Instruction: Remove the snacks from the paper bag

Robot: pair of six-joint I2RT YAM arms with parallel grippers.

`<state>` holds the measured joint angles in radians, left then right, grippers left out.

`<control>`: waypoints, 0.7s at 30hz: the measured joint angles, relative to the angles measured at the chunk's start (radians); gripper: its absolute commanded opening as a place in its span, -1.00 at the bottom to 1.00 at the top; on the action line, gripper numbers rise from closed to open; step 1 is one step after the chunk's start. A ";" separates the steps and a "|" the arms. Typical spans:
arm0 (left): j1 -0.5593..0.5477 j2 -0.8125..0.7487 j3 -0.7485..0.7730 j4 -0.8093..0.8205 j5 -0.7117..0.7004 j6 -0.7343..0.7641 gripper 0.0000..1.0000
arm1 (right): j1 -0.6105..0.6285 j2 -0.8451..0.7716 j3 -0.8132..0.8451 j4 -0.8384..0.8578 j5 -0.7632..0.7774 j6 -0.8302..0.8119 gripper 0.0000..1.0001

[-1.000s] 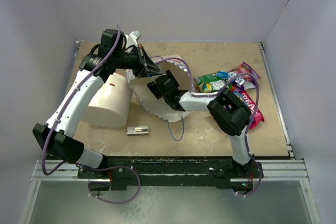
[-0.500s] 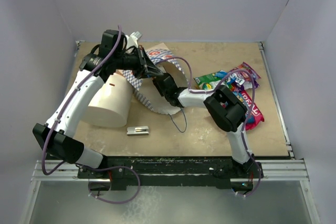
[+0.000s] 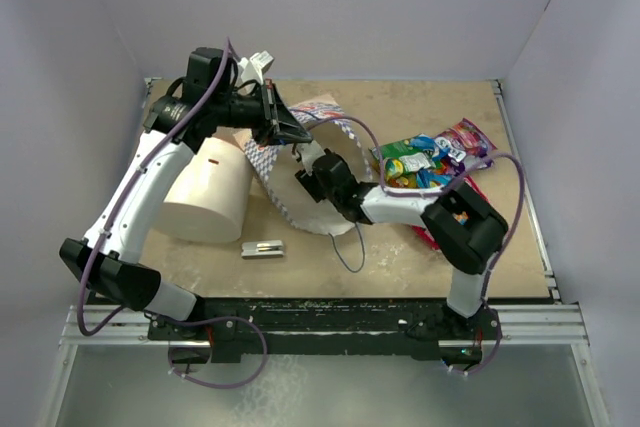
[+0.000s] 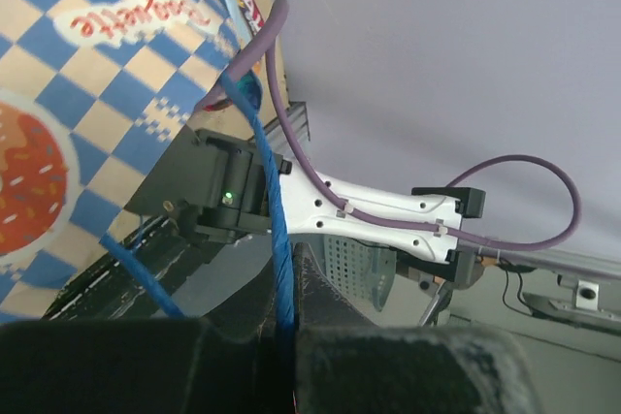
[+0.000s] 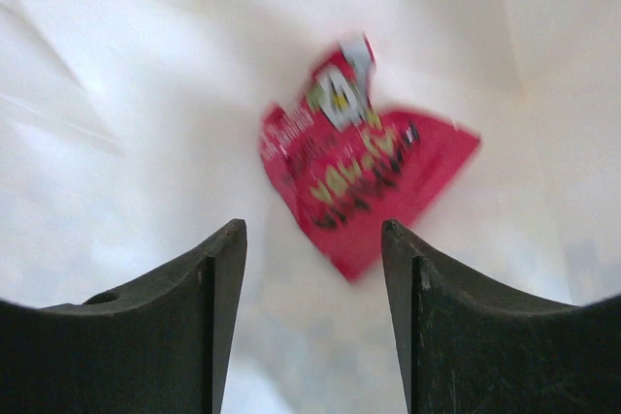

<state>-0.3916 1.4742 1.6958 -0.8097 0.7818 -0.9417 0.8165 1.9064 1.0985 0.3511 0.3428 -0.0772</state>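
Grey metal clip (image 3: 263,247) lies nearest the arm bases, with the plain white cylinder (image 3: 205,192) on its side just beyond it on the left of the bench (image 3: 400,257).

Past these, in mid-bench, sits the paper bag (image 3: 285,202). The right end effector (image 5: 310,235) is inside it, fingers spread wide and holding nothing. One red packet (image 5: 364,181) lies on the cream lining just ahead of the gap between them. That picture is blurred, so the packet's long axis is hard to read. It sits skewed, with one corner pointing back toward the fingers and its print upside down to the camera.

Farther back, the left end effector (image 4: 283,336) is closed narrowly on the blue string handle (image 4: 277,269), holding up the far-left side of the bag. The checkered band (image 4: 87,113) fills the wrist view beside it. Lifted this way, the bag seems to run from far left to near right, with its mouth toward the right arm.

Farthest right on the bench, right beside the bag, a pile of snacks (image 3: 432,159) in green, blue and pink is already out.

So the task looks mostly done. At least the red packet has yet to come out, and whether others hide deeper in the bag cannot be told.
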 measured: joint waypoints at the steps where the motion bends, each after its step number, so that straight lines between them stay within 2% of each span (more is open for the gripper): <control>1: -0.001 0.001 0.011 -0.001 0.009 0.003 -1.00 | 0.013 -0.047 -0.045 0.012 -0.004 -0.013 0.24; 5: -0.005 0.004 0.034 0.001 0.061 0.009 -1.00 | 0.075 -0.203 -0.198 0.058 -0.034 -0.041 0.28; 11: -0.020 0.016 0.034 0.002 0.108 0.009 -1.00 | 0.117 -0.330 -0.356 0.122 -0.100 -0.065 0.33; 21: -0.035 0.019 0.034 0.072 0.135 -0.045 -1.00 | 0.149 -0.286 -0.368 0.229 -0.133 -0.140 0.34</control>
<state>-0.4267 1.4933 1.7298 -0.7372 0.9169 -0.9863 0.9653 1.6207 0.7307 0.5804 0.2100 -0.2169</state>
